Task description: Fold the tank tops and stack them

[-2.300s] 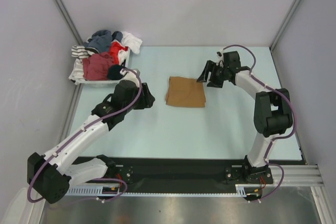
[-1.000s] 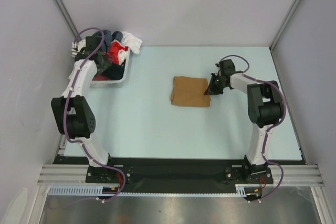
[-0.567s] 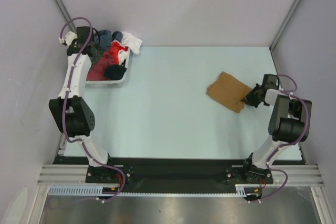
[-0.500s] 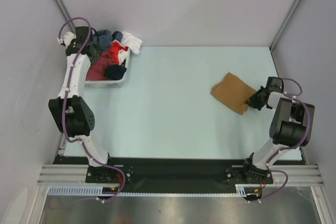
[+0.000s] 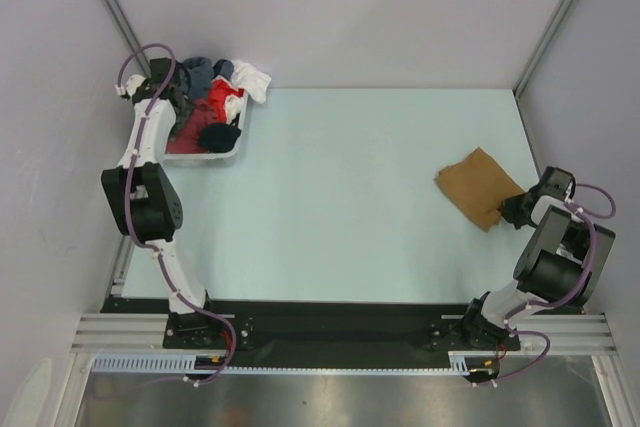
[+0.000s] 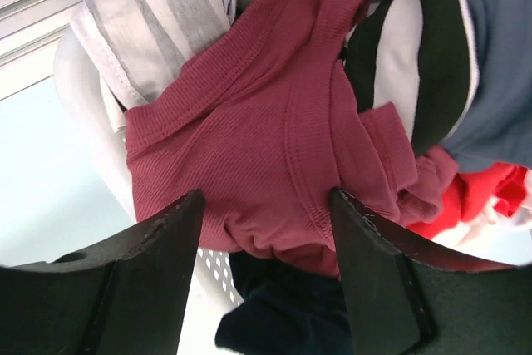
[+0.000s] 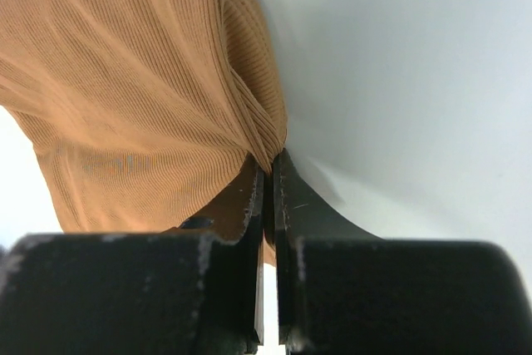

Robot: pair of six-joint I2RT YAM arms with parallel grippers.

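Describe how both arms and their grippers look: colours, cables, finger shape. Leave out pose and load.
The left arm and right arm both have white links joined by bulky black joints. A purple cable loops along each. The left gripper and right gripper carry flat black fingers with scuffed, scratched edges.

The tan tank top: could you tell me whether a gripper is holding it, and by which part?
The right gripper is shut on the tan tank top, pinching a fold at its edge; the left gripper holds nothing.
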